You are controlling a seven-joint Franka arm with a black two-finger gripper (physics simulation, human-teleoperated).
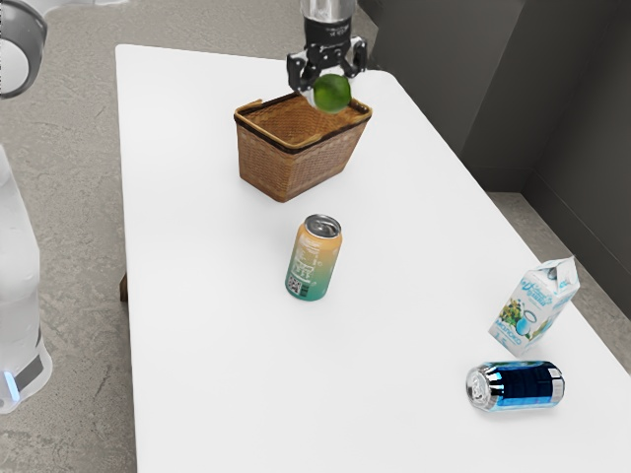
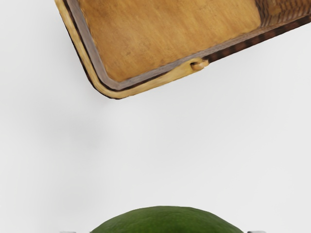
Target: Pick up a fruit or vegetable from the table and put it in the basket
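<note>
My gripper (image 1: 327, 91) hangs at the far end of the table in the exterior view, shut on a round green fruit (image 1: 333, 94). The brown wicker basket (image 1: 286, 169) stands upright below, and in that view the fruit overlaps its back rim. The wrist view has the top of the green fruit (image 2: 165, 219) between the tips of the gripper (image 2: 163, 231). There the basket's rim (image 2: 146, 88) lies apart from the fruit, with white table between them, so the fruit appears beside the opening. The visible part of the basket's inside holds nothing.
An orange and green can (image 1: 315, 260) stands upright on the white table (image 1: 217, 365), near the basket. Toward the exterior view's lower right are a milk carton (image 1: 535, 305), leaning, and a dark blue can (image 1: 517, 385) lying on its side.
</note>
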